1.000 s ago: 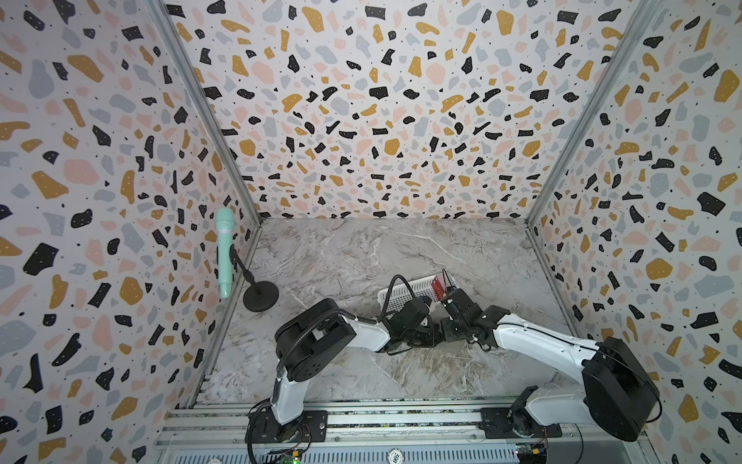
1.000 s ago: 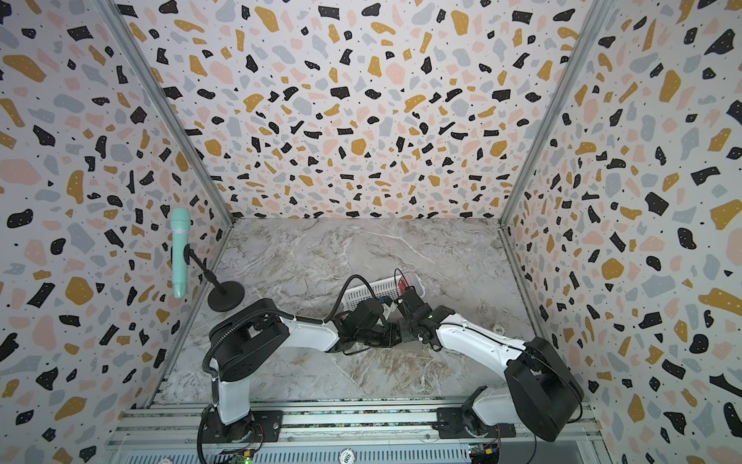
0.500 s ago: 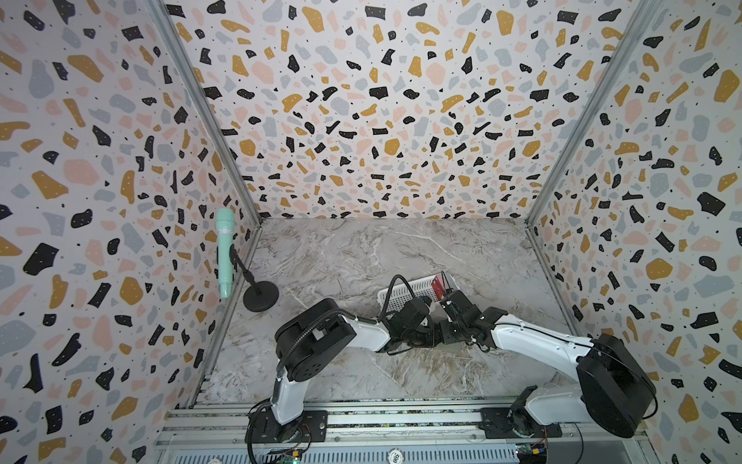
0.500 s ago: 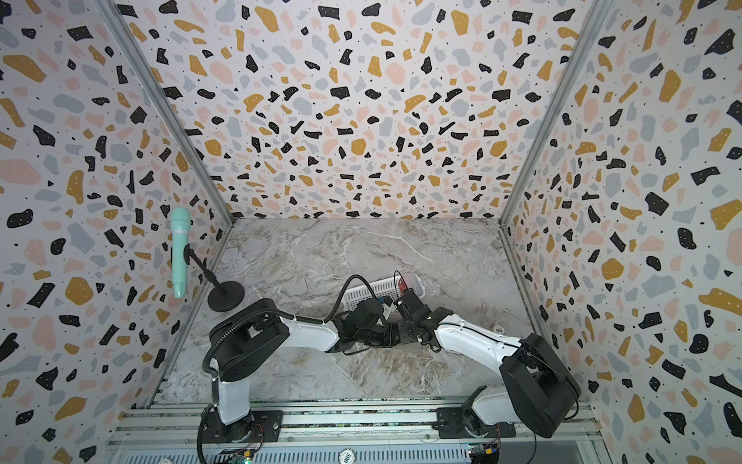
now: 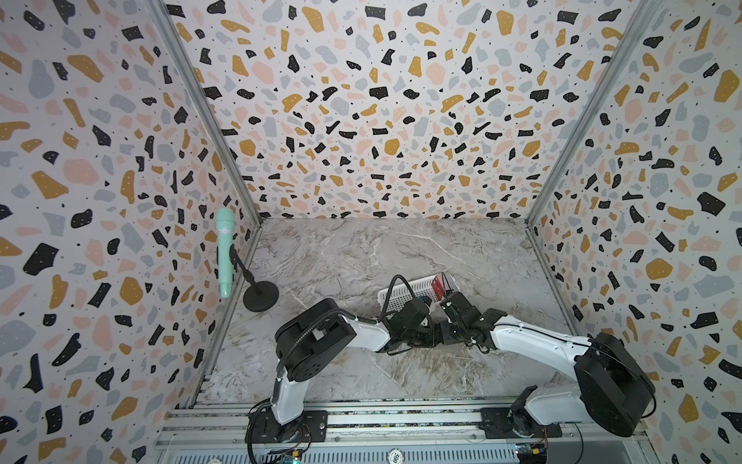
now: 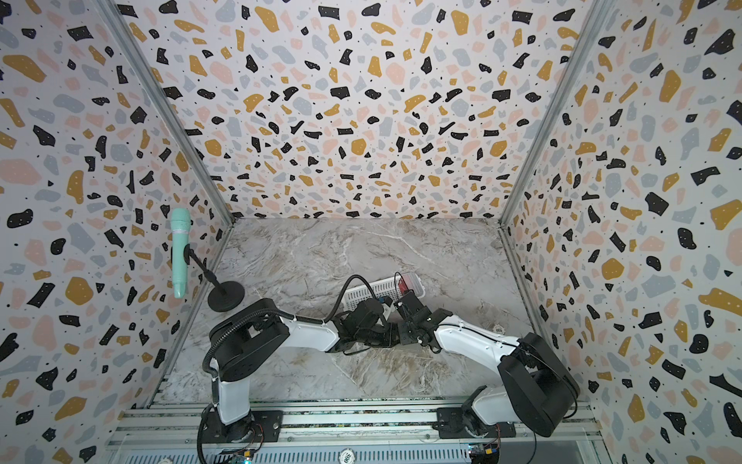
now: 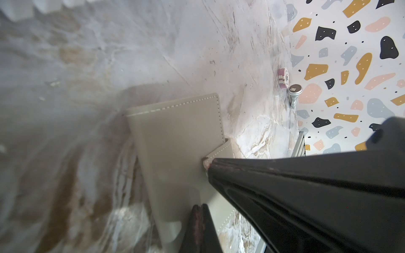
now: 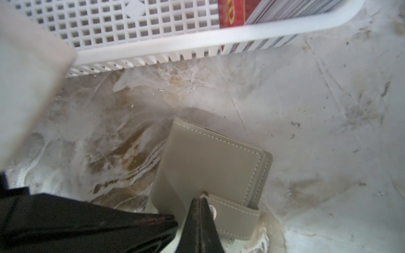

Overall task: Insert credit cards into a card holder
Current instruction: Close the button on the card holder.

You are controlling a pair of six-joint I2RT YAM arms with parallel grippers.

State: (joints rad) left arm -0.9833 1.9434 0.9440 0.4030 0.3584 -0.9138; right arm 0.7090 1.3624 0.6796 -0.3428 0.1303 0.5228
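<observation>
The card holder [image 7: 175, 140] is a grey-taupe wallet lying closed on the marble table, its snap tab [image 8: 234, 219] wrapped over one edge. In both top views the arms hide it. My left gripper [image 7: 199, 207] is shut, its tips resting on the holder's cover. My right gripper [image 8: 200, 198] is shut too, tips against the end of the snap tab; whether it pinches the tab is unclear. The two grippers meet tip to tip, left [image 5: 429, 333] and right [image 5: 443, 333]. Red credit cards [image 8: 232, 13] stand in the white basket, also visible in a top view [image 5: 439, 286].
The white perforated basket [image 5: 405, 295] lies just behind the grippers. A mint microphone [image 5: 225, 253] on a black stand [image 5: 261, 297] is at the left wall. A poker chip [image 7: 283, 78] and a metal peg [image 7: 294, 92] sit by the right wall.
Both grippers stay shut at the card holder. Only the right arm's elbow has shifted slightly to the left.
</observation>
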